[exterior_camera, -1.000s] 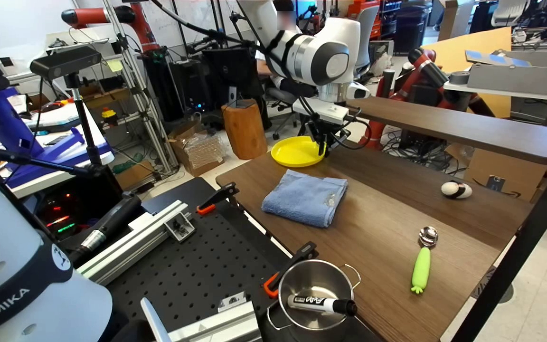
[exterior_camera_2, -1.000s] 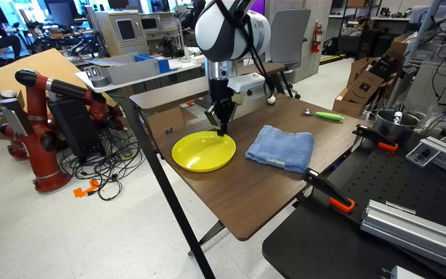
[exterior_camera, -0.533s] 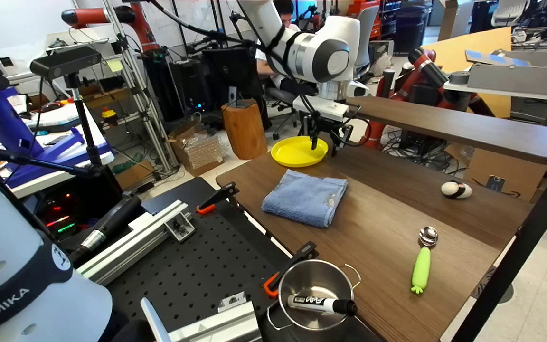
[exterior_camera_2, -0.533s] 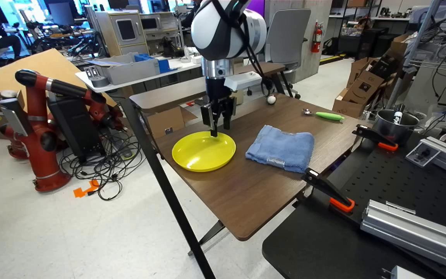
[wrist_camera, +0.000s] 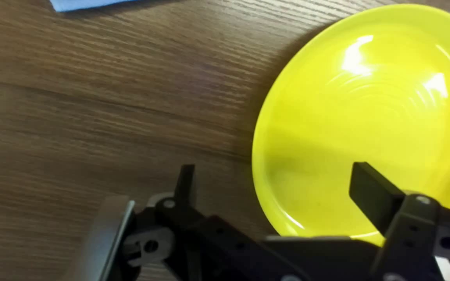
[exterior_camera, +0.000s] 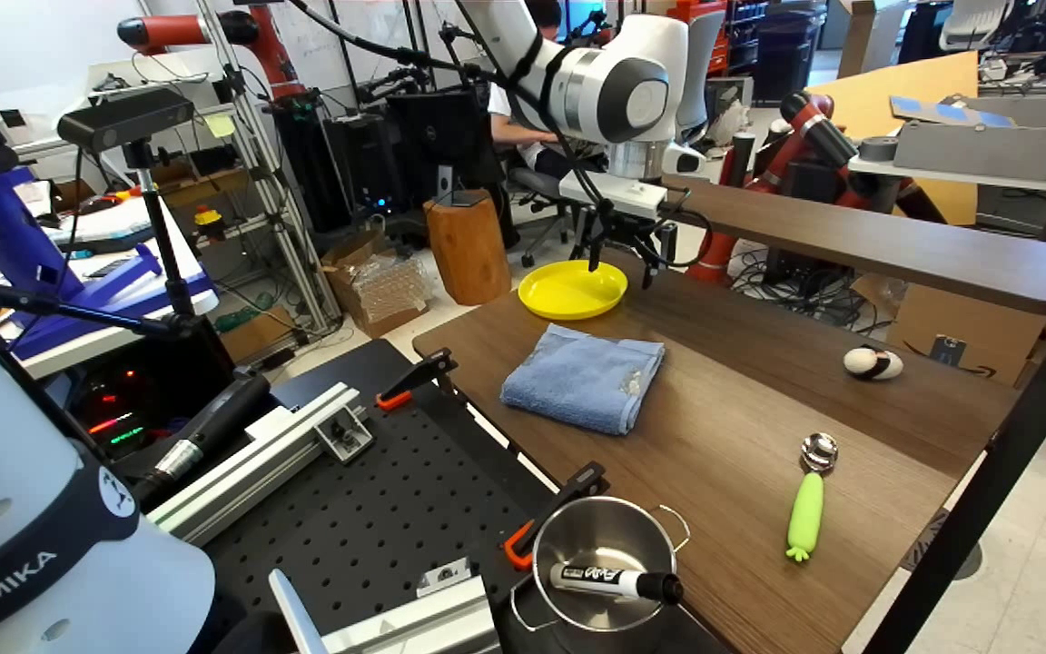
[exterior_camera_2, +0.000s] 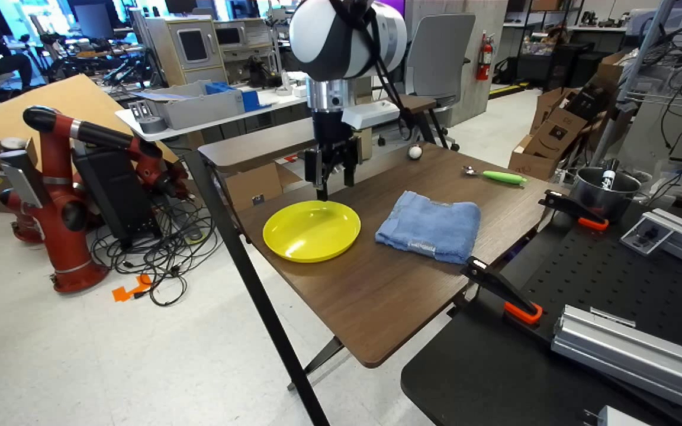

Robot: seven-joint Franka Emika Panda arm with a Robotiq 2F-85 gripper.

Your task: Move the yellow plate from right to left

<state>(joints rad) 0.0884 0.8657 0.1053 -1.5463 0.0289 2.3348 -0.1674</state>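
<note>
The bright yellow plate lies flat at the far end of the brown table, beyond the folded blue cloth, with its round raised rim fully visible in an exterior view. My gripper hovers just above the plate's edge, its jaws wide apart. In the wrist view the yellow plate fills the right side. There, one of the black fingers shows over the plate's inside and the other over bare wood, with the rim running between them. Nothing is held.
The folded blue cloth lies close beside the plate. Farther along the table are a green-handled scoop and a black-and-white egg-shaped object. A steel pot holding a marker stands by the near edge. A raised shelf runs along one side.
The jaws have gone from nearly shut at the plate's rim to wide apart. The gripper has risen a little above the plate, which stays where it was.
</note>
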